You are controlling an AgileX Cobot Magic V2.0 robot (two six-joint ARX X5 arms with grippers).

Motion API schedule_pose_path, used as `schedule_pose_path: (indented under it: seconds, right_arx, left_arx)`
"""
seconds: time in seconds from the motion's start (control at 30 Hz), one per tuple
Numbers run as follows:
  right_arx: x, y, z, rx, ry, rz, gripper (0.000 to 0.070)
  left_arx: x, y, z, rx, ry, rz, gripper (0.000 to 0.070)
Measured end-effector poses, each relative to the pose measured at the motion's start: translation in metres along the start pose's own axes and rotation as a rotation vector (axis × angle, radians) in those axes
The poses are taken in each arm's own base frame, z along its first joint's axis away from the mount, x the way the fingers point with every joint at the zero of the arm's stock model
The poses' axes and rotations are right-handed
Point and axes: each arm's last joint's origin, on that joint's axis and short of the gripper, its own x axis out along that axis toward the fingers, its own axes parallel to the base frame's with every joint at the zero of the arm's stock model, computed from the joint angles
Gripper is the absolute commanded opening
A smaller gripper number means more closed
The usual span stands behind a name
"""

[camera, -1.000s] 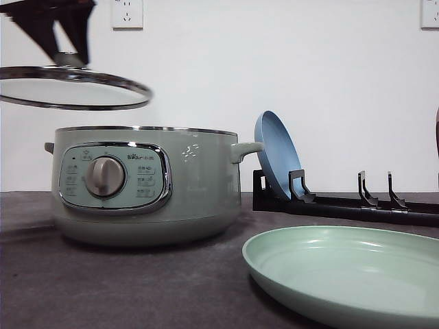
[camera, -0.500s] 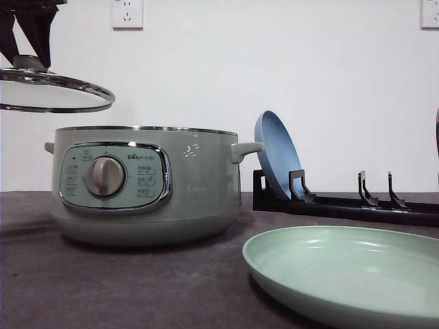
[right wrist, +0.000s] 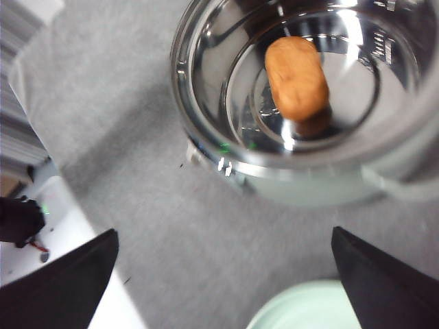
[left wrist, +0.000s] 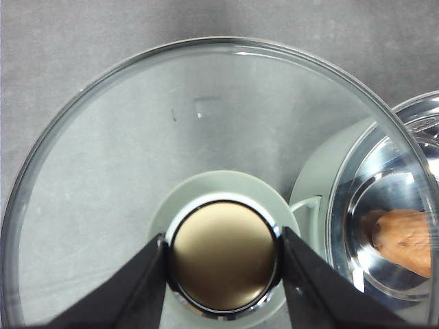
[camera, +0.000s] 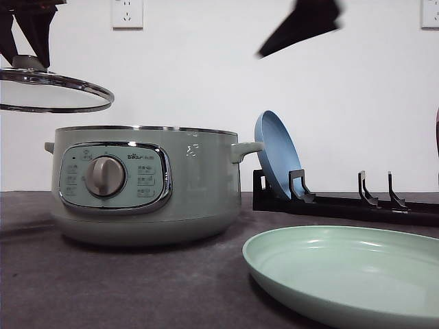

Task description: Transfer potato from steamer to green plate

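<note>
Steamer [camera: 144, 185] uncovered, rim clear; glass lid [camera: 48, 88] held aloft off to left by left gripper [left wrist: 224, 257], clamped on knob. Potato [right wrist: 297, 77] lies in steamer bowl, below right gripper [right wrist: 223, 274], spread wide. Green plate [camera: 350, 271] beside steamer

The steamer [camera: 144, 185] has a smooth sage-green shell with a soft sheen, a chrome-trimmed panel, and a mirror-bright metal bowl inside. The potato [right wrist: 297, 77] looks matt and slightly wrinkled. The lid [left wrist: 206, 137] is clear glass with a polished metal rim and knob. The green plate [camera: 350, 271] seems smooth and semi-matt, perhaps ceramic. The tabletop [camera: 103, 288] is dull grey, finely textured.
</note>
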Motion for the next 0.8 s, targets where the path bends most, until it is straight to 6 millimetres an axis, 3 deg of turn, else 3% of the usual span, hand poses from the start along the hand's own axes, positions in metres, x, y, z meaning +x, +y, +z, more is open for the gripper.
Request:
schedule_pose_path:
  seconds: [0.17, 0.4, 0.57, 0.8]
  right_arx:
    - [0.052, -0.015, 0.039, -0.040, 0.113, -0.010, 0.0629]
    - [0.102, -0.027, 0.075, -0.153, 0.130, -0.075, 0.0629]
    - [0.124, -0.031, 0.086, -0.239, 0.080, -0.108, 0.0629]
    - [0.146, -0.041, 0.082, -0.307, 0.110, -0.154, 0.0629]
  left_arx:
    - [0.000, 0.003, 0.000, -0.009, 0.000, 0.005, 0.0000]
    - [0.000, 0.005, -0.001, -0.017, 0.000, 0.008, 0.0000]
    - [0.000, 0.005, -0.001, -0.019, 0.000, 0.007, 0.0000]
    - [0.000, 0.005, -0.001, -0.027, 0.000, 0.007, 0.0000]
